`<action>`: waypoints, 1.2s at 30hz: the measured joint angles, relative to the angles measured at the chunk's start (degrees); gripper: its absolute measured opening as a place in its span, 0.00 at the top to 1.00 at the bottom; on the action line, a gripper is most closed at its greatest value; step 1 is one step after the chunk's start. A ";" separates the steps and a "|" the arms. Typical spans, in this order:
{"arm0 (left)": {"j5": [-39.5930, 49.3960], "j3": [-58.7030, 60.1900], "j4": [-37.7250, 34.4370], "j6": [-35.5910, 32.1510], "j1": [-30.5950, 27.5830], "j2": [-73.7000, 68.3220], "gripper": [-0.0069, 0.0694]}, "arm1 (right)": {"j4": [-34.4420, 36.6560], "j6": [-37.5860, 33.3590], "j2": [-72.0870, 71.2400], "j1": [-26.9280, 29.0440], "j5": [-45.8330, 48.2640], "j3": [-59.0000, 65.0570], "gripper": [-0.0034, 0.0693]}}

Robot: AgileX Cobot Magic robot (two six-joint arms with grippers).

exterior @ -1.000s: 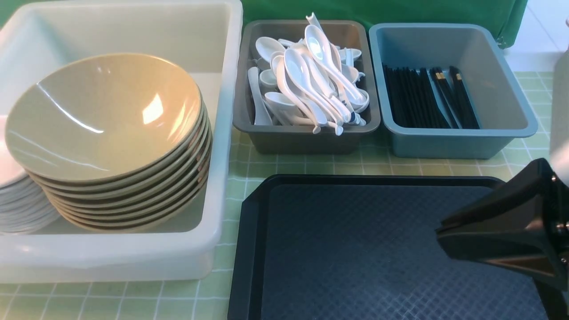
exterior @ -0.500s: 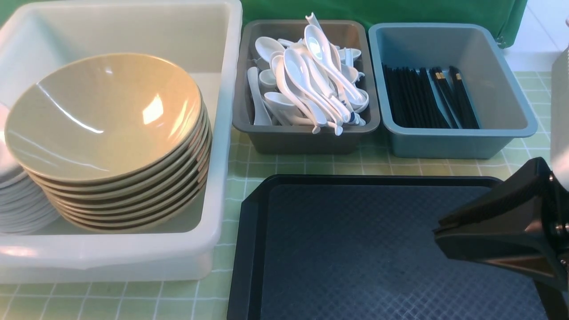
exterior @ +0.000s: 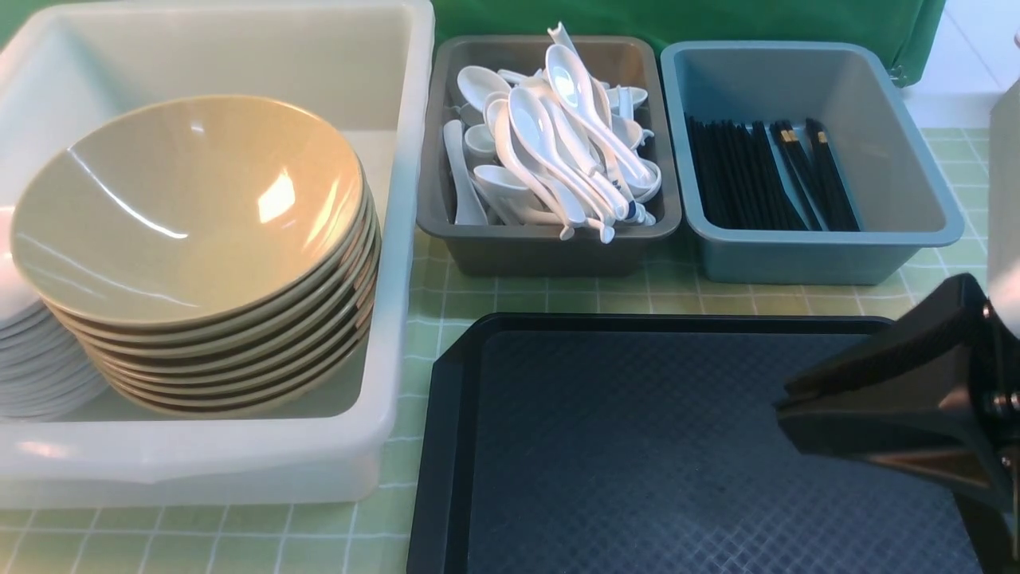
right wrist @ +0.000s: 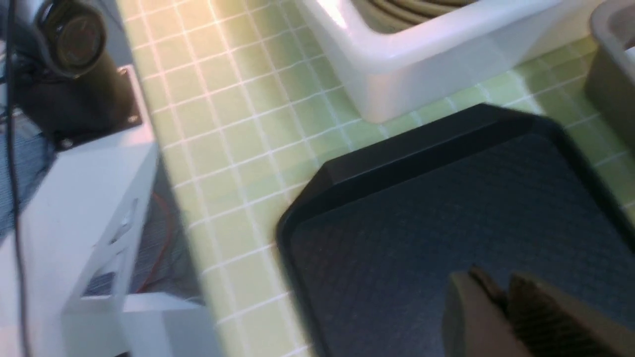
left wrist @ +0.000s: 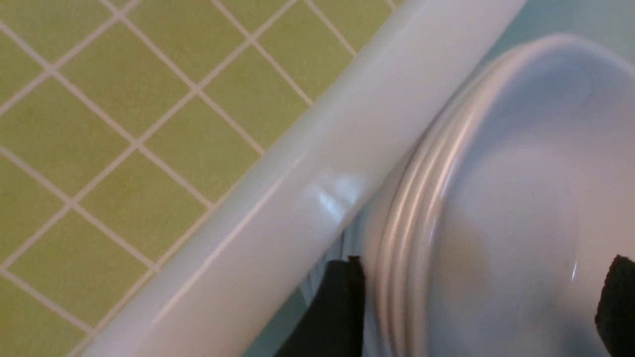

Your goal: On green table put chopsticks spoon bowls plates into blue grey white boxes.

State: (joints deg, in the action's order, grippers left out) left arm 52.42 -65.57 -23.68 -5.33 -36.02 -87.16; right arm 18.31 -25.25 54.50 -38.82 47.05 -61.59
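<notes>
On the green checked surface [exterior: 542, 299] stand three boxes in a row: a large white box [exterior: 402, 239] on the robot's left, a grey box [exterior: 550, 247] in the middle and a blue box [exterior: 821, 255] on the right, with a black tray [exterior: 637, 446] lying in front of the grey and blue ones. The white box holds a stack of tan bowls [exterior: 199, 239], and a stack of white plates [exterior: 32, 359] sits just beside the bowls at the front view's left edge. White spoons [exterior: 558, 135] are heaped in the grey box, some rising above its rim, and black chopsticks [exterior: 765, 175] lie side by side on the floor of the blue box. The right claw [exterior: 785, 406] hangs over the right part of the tray, its two fingers slightly apart at the tips with nothing between them; the right wrist view shows the same fingertips [right wrist: 496, 292] above the tray's textured floor [right wrist: 446, 213]. This claw is well apart from the chopsticks and spoons, which lie beyond the tray's far rim, and further still from the bowls. The left claw [left wrist: 481, 297] shows only in the left wrist view, where its two dark fingers [left wrist: 342, 307] stand wide apart on either side of the plates [left wrist: 496, 198], one finger down between the plate rims and the wall of the white box [left wrist: 297, 198], the other over the top plate's face; released, it grips nothing that I can see.
</notes>
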 joint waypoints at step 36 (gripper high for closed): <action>10.94 1.60 -4.48 -7.96 57.71 41.49 0.91 | -12.88 15.00 -33.97 25.69 -12.04 21.12 0.85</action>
State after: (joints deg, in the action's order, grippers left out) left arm 63.36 -63.97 -28.16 -13.29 21.69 -45.67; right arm 5.43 -10.24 20.53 -13.13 35.01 -40.47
